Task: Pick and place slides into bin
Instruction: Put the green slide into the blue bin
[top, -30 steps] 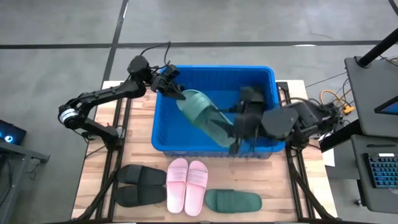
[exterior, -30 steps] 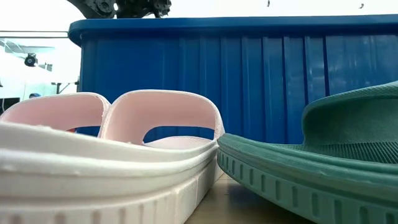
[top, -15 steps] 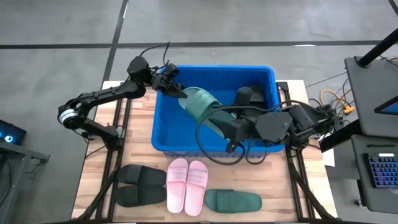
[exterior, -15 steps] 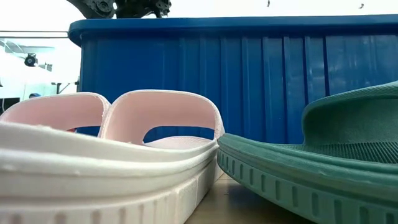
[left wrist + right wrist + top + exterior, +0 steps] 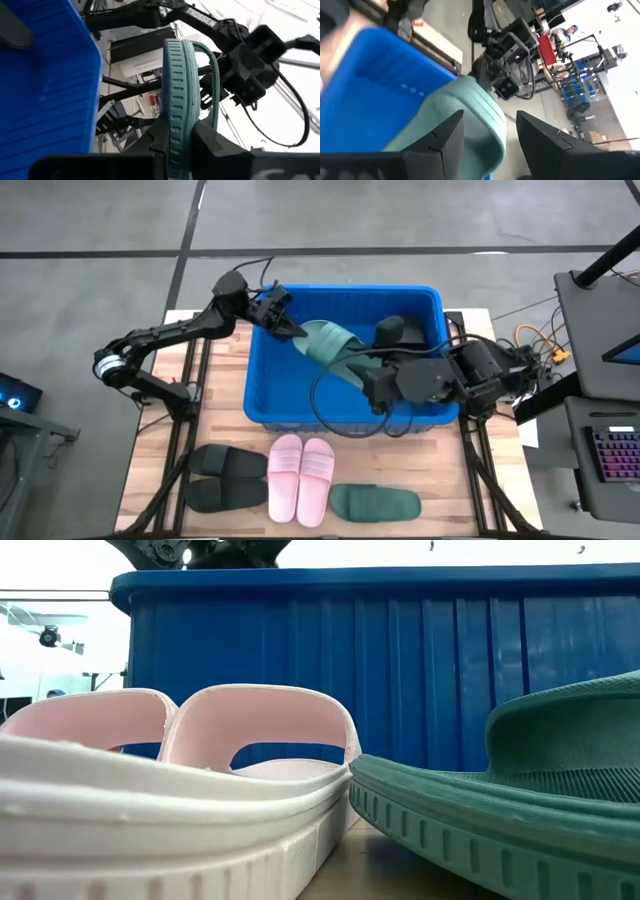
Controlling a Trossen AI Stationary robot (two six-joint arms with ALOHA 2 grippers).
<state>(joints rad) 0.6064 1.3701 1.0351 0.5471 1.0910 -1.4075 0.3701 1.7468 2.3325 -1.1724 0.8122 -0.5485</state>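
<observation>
A dark green slide (image 5: 330, 345) hangs tilted over the blue bin (image 5: 262, 392). My left gripper (image 5: 288, 327) is shut on the slide's far-left end, above the bin's far-left corner. My right gripper (image 5: 365, 375) is at the slide's lower right end, over the bin's middle. In the right wrist view the slide (image 5: 465, 115) lies between its open fingers (image 5: 490, 125), with a gap at one finger. The other green slide (image 5: 375, 502), a pink pair (image 5: 300, 478) and a black pair (image 5: 225, 478) lie sole-down on the table near the front edge. My left gripper pinches the green slide's sole (image 5: 175, 127) between its two fingers, at the slide's far-left end. One finger is on the ribbed underside and one on the foot side. The fingers come from the table's left. The slide hangs on edge, slanting down toward the right, clear of the bin floor.
The bin fills the table's far half; a dark shape (image 5: 392, 330) lies in its far right corner. In the low view the bin's wall (image 5: 400, 660) stands right behind the pink pair (image 5: 200, 770) and the green slide (image 5: 520, 800). Bare wood shows left of the bin.
My right gripper has come down a little over the bin, along with the slide's lower end. The green slide has drawn in toward my left gripper. My left gripper has kept hold of its end and shifted a little to the right.
</observation>
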